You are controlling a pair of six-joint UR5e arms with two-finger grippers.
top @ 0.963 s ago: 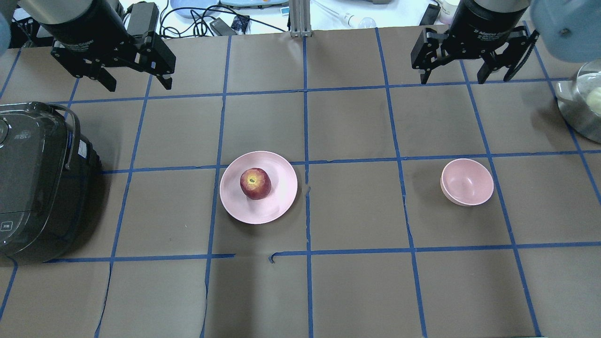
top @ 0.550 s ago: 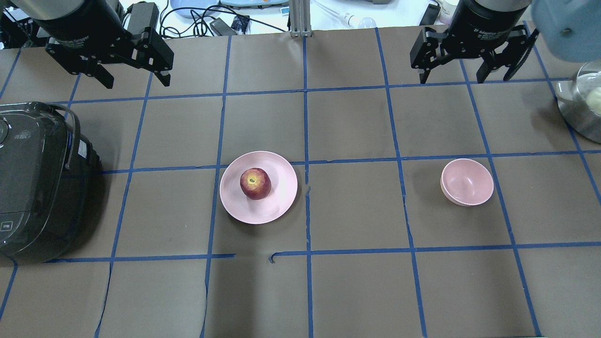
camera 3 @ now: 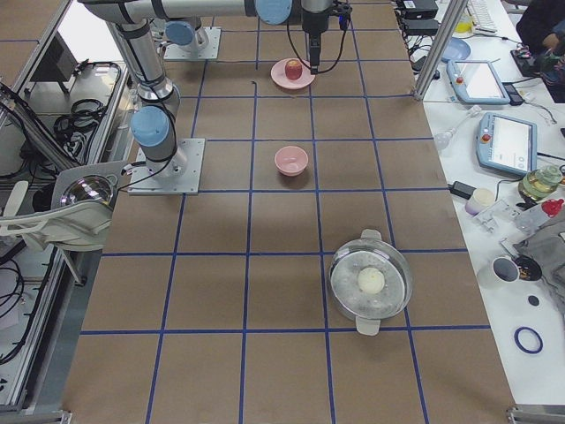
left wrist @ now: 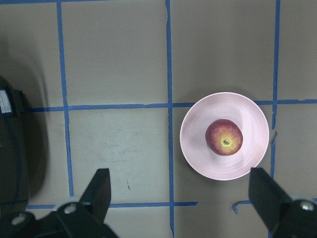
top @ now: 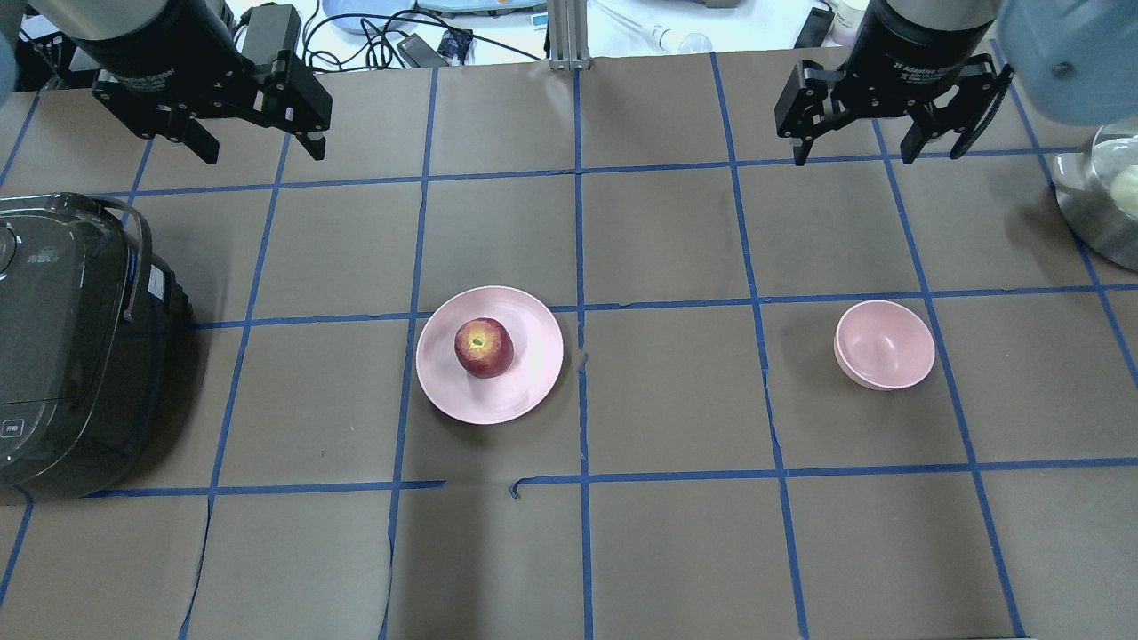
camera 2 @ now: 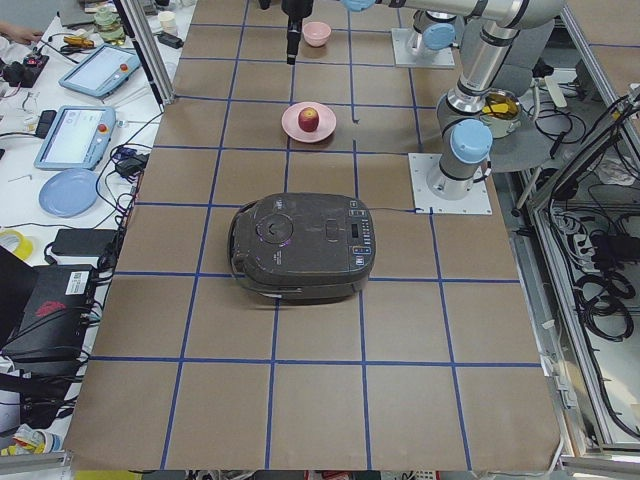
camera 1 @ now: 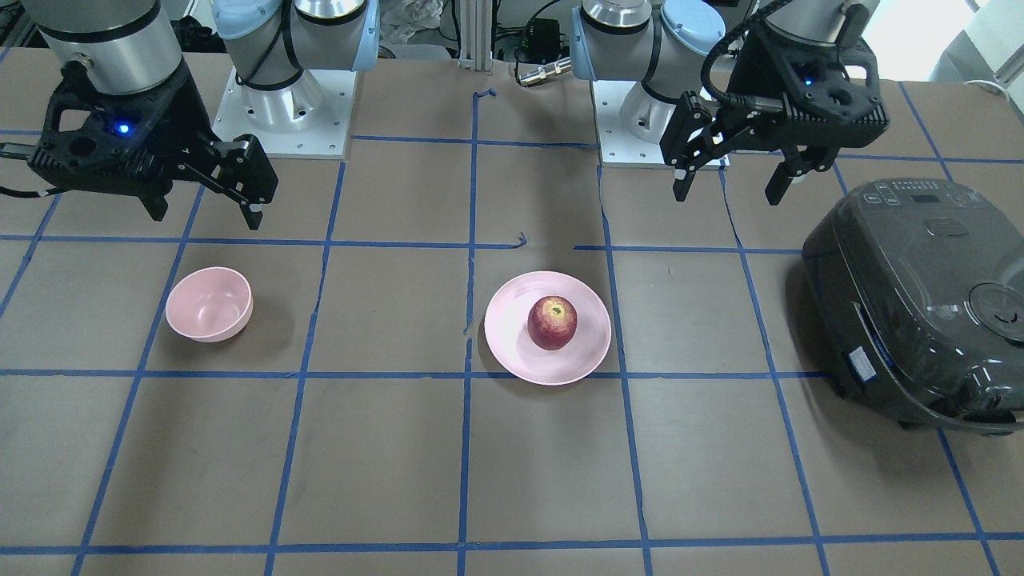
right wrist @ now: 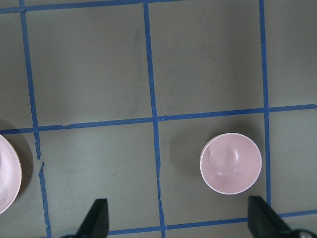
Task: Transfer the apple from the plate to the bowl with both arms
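The red apple [top: 484,348] with a yellowish stem patch sits on the wide pink plate [top: 533,364] near the table's middle. The small pink bowl [top: 885,345] stands empty to the right. My left gripper [top: 262,153] hangs open and empty, high over the far left. My right gripper [top: 858,157] hangs open and empty, high over the far right, beyond the bowl. The left wrist view looks down on the apple [left wrist: 224,137] and plate [left wrist: 198,148] between its open fingers [left wrist: 99,191]. The right wrist view shows the bowl [right wrist: 231,163]. The front view shows the apple [camera 1: 552,322] and bowl [camera 1: 210,304].
A dark rice cooker [top: 71,347] stands at the table's left side. A metal pot [top: 1102,204] with a glass lid stands at the far right edge. Cables and devices lie beyond the table's far edge.
Both grippers are where they were and stay open. The apple, plate and bowl have not moved.
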